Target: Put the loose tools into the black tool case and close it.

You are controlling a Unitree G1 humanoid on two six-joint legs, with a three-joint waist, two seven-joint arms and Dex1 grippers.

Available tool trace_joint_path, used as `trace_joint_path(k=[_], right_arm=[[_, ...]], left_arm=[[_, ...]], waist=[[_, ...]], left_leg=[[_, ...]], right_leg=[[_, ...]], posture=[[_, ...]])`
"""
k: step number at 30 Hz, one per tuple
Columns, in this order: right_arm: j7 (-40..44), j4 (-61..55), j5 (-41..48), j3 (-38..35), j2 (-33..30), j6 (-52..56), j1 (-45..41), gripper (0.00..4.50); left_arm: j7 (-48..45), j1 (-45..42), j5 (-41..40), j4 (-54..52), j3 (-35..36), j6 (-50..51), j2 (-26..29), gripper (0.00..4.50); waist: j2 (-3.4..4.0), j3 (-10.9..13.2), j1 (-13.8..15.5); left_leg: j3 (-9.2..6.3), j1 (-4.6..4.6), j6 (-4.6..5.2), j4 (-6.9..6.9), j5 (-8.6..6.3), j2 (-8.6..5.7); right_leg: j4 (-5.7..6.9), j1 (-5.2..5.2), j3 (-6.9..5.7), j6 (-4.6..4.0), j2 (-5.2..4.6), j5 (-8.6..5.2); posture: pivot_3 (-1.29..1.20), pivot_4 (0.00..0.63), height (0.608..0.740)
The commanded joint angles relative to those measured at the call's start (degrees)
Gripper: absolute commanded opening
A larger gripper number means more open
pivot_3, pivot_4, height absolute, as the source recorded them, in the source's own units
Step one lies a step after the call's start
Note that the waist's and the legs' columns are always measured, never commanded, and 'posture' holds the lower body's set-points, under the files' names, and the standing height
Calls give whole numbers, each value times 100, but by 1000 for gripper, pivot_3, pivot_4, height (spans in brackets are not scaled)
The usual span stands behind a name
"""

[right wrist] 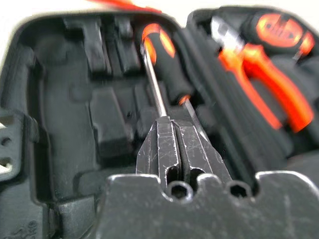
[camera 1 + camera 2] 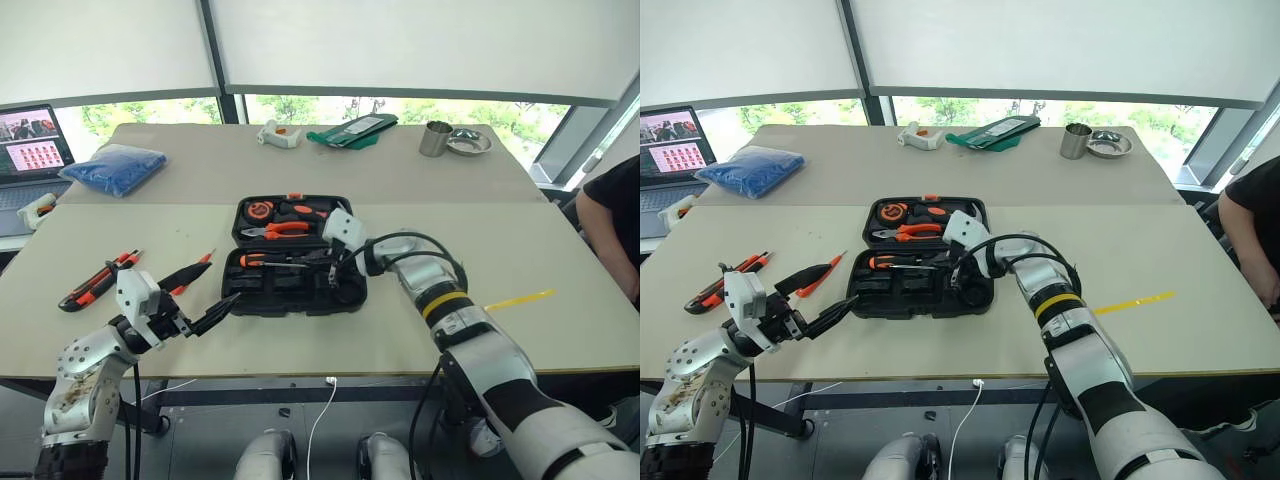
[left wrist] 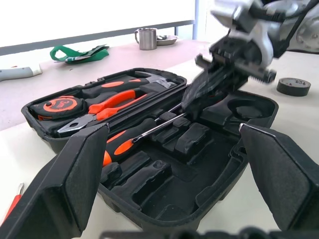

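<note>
right gripper (image 1: pixel 172 149) pinched on screwdriver (image 1: pixel 159 50) shaft in black tool case (image 2: pixel 250 300) | left gripper (image 2: pixel 205 318) agape, empty | risk: you lift; shaft drags out of slot

No lettering, brand or number can be read anywhere; the laptop (image 2: pixel 30 150) at the far left of the worktop (image 2: pixel 560 250) shows rows of small pictures with captions too small to make out; the tape measure (image 3: pixel 62 105) in the black tool case (image 2: pixel 300 296) bears a round orange label, illegible.
</note>
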Motion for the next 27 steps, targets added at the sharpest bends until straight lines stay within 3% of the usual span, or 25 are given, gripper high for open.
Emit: trace_joint_path(k=[1, 10, 16, 17, 19, 27], right_arm=[[-147, 222, -230, 116, 28, 49, 7, 24], [-295, 552, -350, 119, 165, 352, -22, 24], [287, -609, 1042, -1022, 110, 158, -23, 24], [587, -1083, 1418, -1217, 30, 291, 102, 588], [952, -1986, 1859, -1416, -189, 469, 434, 1094], [1131, -4928, 2607, -1779, -1248, 735, 2426, 3778]], left_arm=[[51, -7, 44, -122, 37, 24, 107, 4500], [154, 1, 161, -150, 14, 87, 180, 4500], [209, 226, -1, -250, 242, 251, 272, 4500], [132, 338, 1, -174, 339, 192, 334, 4500], [-8, 572, -53, 19, 589, 112, 428, 4500], [80, 1701, -350, 460, 2306, 51, 609, 4500]], waist=[[-1, 0, -3], [-6, -6, -2], [-7, -5, 9], [-7, -4, 9], [-7, -3, 6], [-10, -2, 27]], left_leg=[[0, 3, -1, 0, 0, 1], [2, 42, -4, -9, 0, 23], [14, 34, -14, -13, 6, 44], [18, 23, -15, -13, 7, 45], [21, -4, -21, -12, 11, 54], [18, 0, -18, -23, -8, 71]], right_leg=[[0, 1, 0, 0, 2, 0], [1, 2, -1, -8, 6, -32], [0, -9, -2, -19, 18, -26], [0, -9, 0, -15, 19, -23], [-3, -20, -1, -30, 28, 12], [-35, -21, -17, -31, 32, -39]], posture=[[0, 150, 740], [0, 150, 740], [0, 150, 740], [0, 150, 740], [0, 150, 740], [0, 150, 740]])
